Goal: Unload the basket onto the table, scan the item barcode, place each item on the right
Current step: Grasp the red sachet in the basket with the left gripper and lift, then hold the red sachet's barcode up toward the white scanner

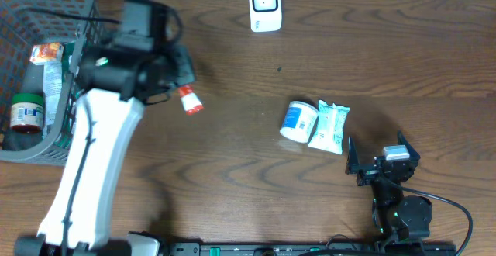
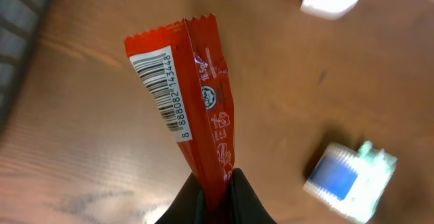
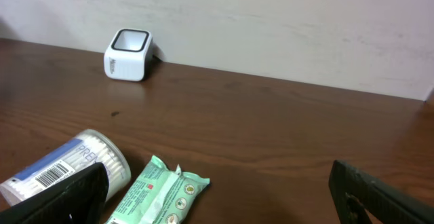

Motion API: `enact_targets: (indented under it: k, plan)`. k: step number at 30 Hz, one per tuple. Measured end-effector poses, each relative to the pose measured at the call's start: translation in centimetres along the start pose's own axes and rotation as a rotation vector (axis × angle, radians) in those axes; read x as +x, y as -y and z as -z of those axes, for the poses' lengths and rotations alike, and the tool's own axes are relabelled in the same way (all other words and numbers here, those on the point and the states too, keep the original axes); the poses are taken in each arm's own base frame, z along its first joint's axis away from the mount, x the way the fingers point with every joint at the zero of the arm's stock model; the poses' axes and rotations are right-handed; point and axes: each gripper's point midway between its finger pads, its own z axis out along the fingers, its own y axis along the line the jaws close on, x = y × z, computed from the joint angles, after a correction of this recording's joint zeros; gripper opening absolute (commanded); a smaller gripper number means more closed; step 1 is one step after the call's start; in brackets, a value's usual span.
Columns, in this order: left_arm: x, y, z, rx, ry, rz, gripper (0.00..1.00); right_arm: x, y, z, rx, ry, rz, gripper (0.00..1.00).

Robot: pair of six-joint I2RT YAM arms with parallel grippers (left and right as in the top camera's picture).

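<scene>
Pinching the lower tail of a red crimped-foil sachet (image 2: 193, 95) between pressed-together black pads: left gripper (image 2: 217, 195), with nothing else in its hold. Hangs over the left part of the dark wooden bench (image 1: 310, 62), just right of the grey wire basket (image 1: 23, 8), the sachet's free end well short of the small white scanner box (image 1: 265, 6) at the middle of the far edge. Shows along one side of the sachet a white barcode strip (image 2: 161, 91), clear of the pads and seemingly flat. Sits spread wide and empty toward the front right corner: right gripper (image 1: 378, 153), near a white round tub with a blue label (image 1: 298, 120) and a green-and-white soft pack (image 1: 330, 127), those two touching each other.

Judged as the carry-and-present step. Swing toward the far edge, turn the wrist to bring the white strip square to the scanner's dark window, and stop close without touching. Hold the pinch firm at the tail only: limp foil, likely to droop or twist. Tilt slightly against glare off the foil, and pause steady before pulling away
</scene>
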Motion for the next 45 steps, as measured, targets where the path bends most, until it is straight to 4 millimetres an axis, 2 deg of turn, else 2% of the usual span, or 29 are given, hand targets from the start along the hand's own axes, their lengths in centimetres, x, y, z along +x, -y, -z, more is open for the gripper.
enact_targets:
  k: [4,9,12,16,21,31,36,45]
  plan:
    - [3.2,2.5,-5.7,-0.039,-0.174,-0.116,0.07,0.0,0.0,0.0,0.000,0.000,0.000,0.99]
    - [6.4,3.9,-10.8,-0.090,-0.318,-0.193,0.07,0.0,0.0,0.0,0.000,0.000,0.000,0.99]
    - [8.3,4.6,-13.3,-0.117,-0.384,-0.230,0.08,0.0,0.0,0.0,0.000,0.000,0.000,0.99]
    - [10.5,5.1,-15.4,-0.144,-0.452,-0.277,0.07,0.0,0.0,0.0,0.000,0.000,0.000,0.99]
    - [12.1,5.2,-17.1,-0.164,-0.505,-0.317,0.07,0.0,0.0,0.0,0.000,0.000,0.000,0.99]
    - [12.5,5.7,-18.4,-0.149,-0.502,-0.342,0.08,0.0,0.0,0.0,0.000,0.000,0.000,0.99]
    - [13.8,7.0,-19.0,-0.119,-0.495,-0.380,0.08,0.0,0.0,0.0,0.000,0.000,0.000,0.99]
    - [16.1,10.7,-20.7,-0.023,-0.430,-0.461,0.07,0.0,0.0,0.0,0.000,0.000,0.000,0.99]
